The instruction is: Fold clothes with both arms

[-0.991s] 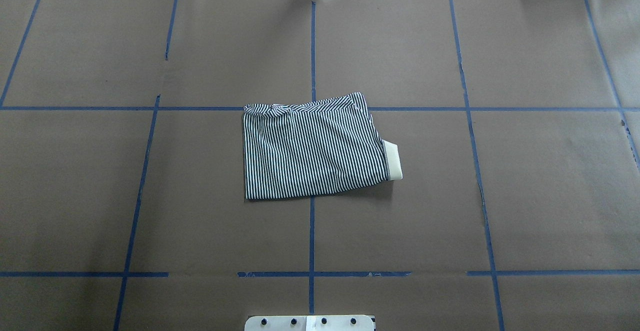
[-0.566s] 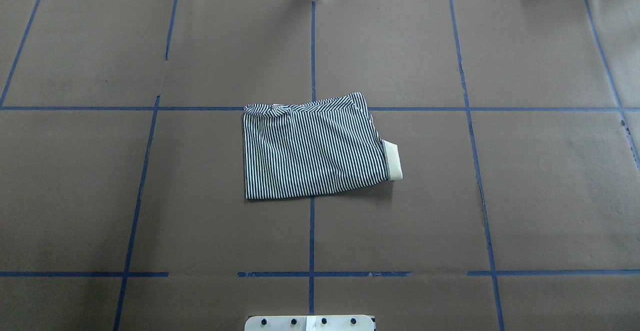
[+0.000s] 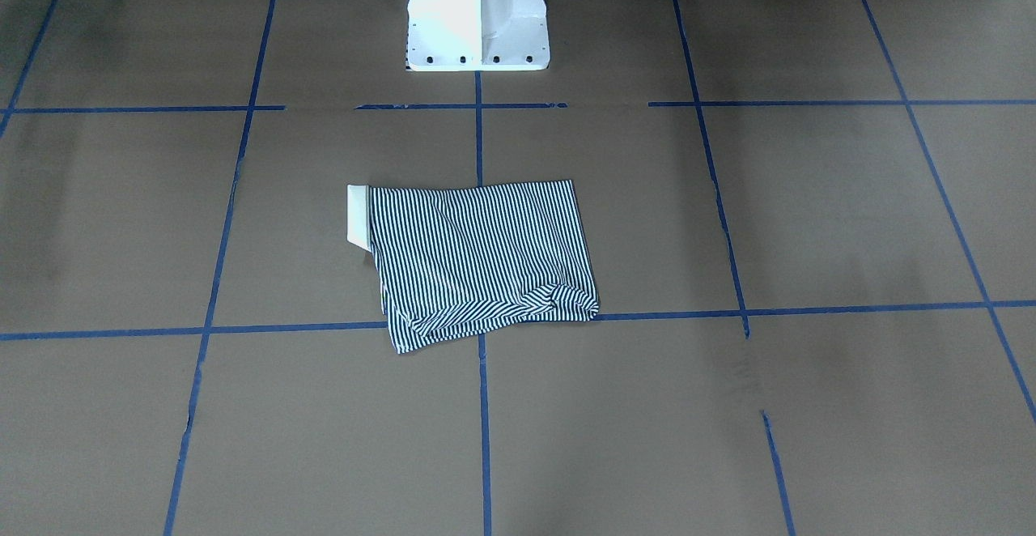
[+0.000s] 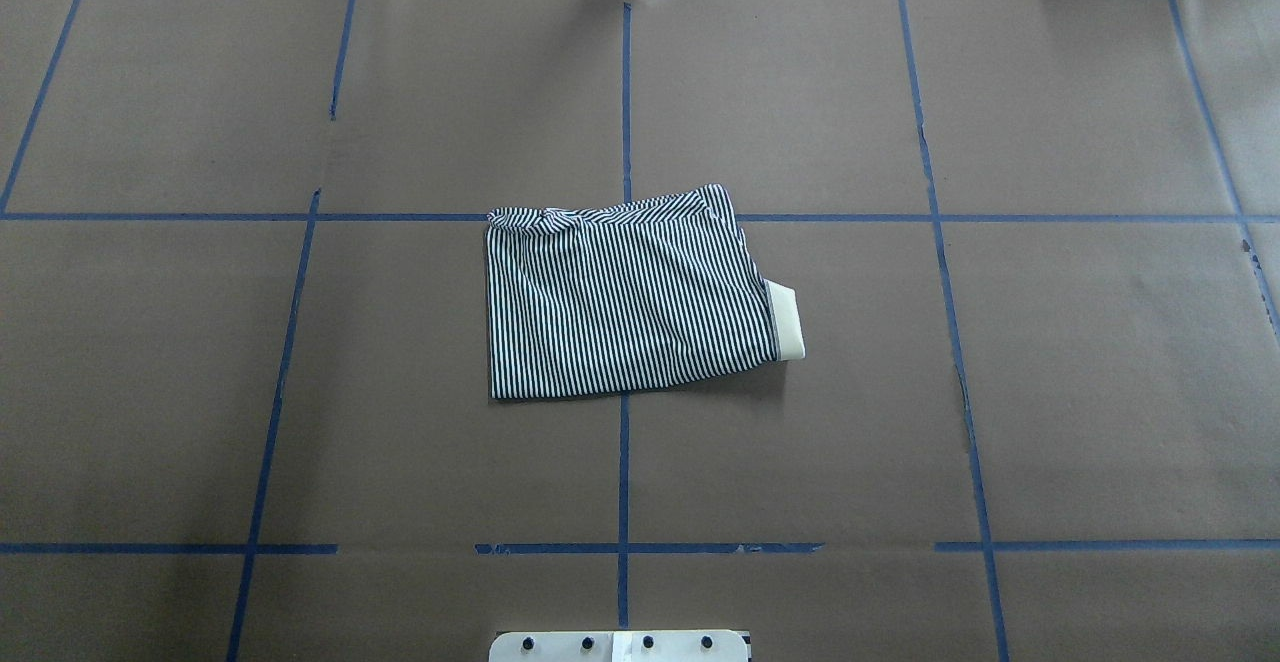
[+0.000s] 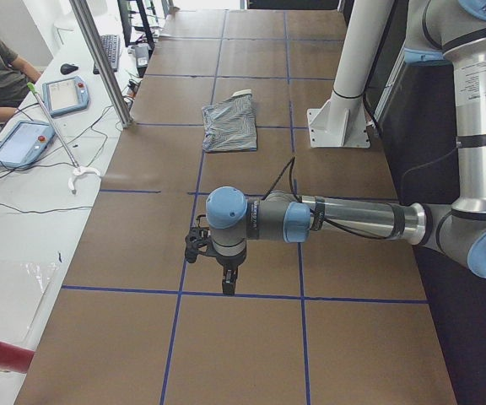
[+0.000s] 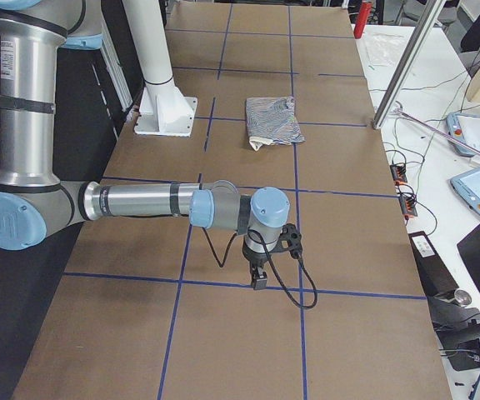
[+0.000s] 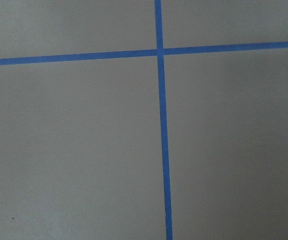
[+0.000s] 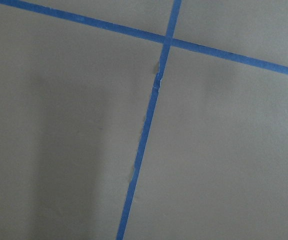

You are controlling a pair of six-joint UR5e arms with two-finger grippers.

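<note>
Crosswise, folded polo [image 4: 620, 292], collar [image 4: 787, 320] twd right

Left arm [image 5: 353, 219]: silver-grey metal tubes, light-blue round caps at the joints, a white label with small print on the upper tube, a black cable along the forearm. Right arm [image 6: 140, 202]: built the same, black cable in a loop under the wrist. Left gripper [image 5: 228, 287] and right gripper [image 6: 259, 282] both black. White pedestal [image 3: 476, 14], dark screws along its foot.
</note>
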